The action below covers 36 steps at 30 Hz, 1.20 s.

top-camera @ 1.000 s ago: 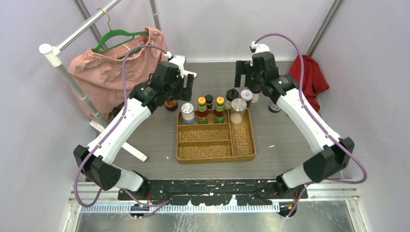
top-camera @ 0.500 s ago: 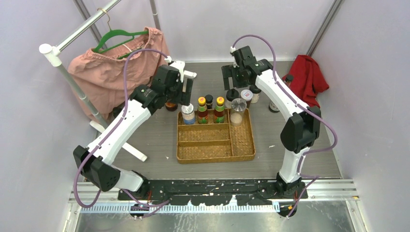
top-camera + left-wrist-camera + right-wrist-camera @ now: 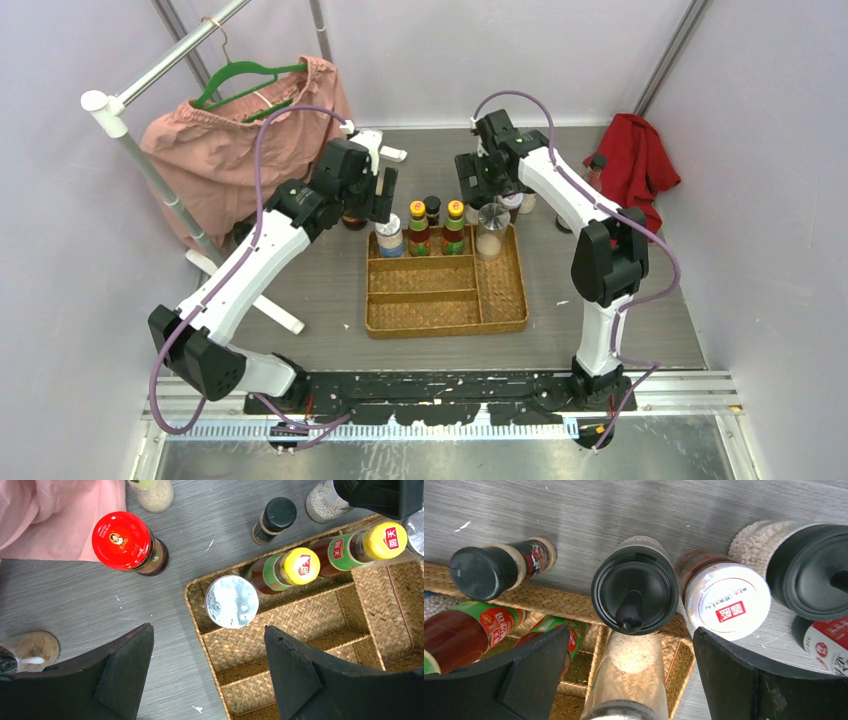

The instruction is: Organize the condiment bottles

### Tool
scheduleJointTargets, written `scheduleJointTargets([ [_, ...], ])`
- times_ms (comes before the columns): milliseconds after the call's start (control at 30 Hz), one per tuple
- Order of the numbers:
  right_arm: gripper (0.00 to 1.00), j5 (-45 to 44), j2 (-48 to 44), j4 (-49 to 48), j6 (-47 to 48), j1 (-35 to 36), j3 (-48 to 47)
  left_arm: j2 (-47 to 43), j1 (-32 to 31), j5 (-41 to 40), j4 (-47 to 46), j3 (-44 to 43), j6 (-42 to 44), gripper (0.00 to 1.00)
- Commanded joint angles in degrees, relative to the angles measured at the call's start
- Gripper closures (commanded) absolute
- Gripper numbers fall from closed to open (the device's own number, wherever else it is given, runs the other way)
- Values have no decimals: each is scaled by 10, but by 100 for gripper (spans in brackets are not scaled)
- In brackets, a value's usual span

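A tan woven tray (image 3: 445, 290) holds four bottles in its far row: a silver-lid shaker (image 3: 388, 235), two yellow-capped sauce bottles (image 3: 418, 228) (image 3: 454, 225) and a clear shaker (image 3: 492, 230). My left gripper (image 3: 380, 195) is open and empty above the tray's far left corner. In the left wrist view its jaws (image 3: 208, 632) stand wide, with the silver-lid shaker (image 3: 232, 601) ahead and a red-lid jar (image 3: 121, 541) on the table to the left. My right gripper (image 3: 487, 185) is open and empty. In its wrist view it (image 3: 630, 632) hovers over a black flip-cap jar (image 3: 635, 590), beside a white-lid jar (image 3: 727, 600).
A small black-capped bottle (image 3: 479, 572) and a wide black-lid jar (image 3: 811, 570) stand behind the tray. A cork-lid jar (image 3: 30, 650) and a grain shaker (image 3: 155, 492) stand left of it. A pink garment on a rack (image 3: 230, 130) is far left, a red cloth (image 3: 640, 165) far right.
My right gripper has swung left and down from the back right to above the jars behind the tray. My left gripper has shifted only slightly.
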<state>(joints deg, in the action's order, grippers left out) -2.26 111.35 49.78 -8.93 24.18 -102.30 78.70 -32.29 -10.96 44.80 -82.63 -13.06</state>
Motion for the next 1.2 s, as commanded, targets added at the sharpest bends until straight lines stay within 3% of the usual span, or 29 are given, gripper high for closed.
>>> scheduleJointTargets([
  [0, 0, 15, 8, -32, 2, -3, 13, -22, -1, -3, -2, 1, 5, 19],
  [200, 3, 15, 24, -50, -2, -3, 26, -24, -1, -5, 1, -2, 8, 19],
  [700, 41, 24, 16, -73, -10, -11, 32, -21, -1, 1, -1, -3, 8, 19],
  [1167, 45, -11, -49, -62, 1, -11, -18, -19, -1, 5, -2, 1, 9, 20],
])
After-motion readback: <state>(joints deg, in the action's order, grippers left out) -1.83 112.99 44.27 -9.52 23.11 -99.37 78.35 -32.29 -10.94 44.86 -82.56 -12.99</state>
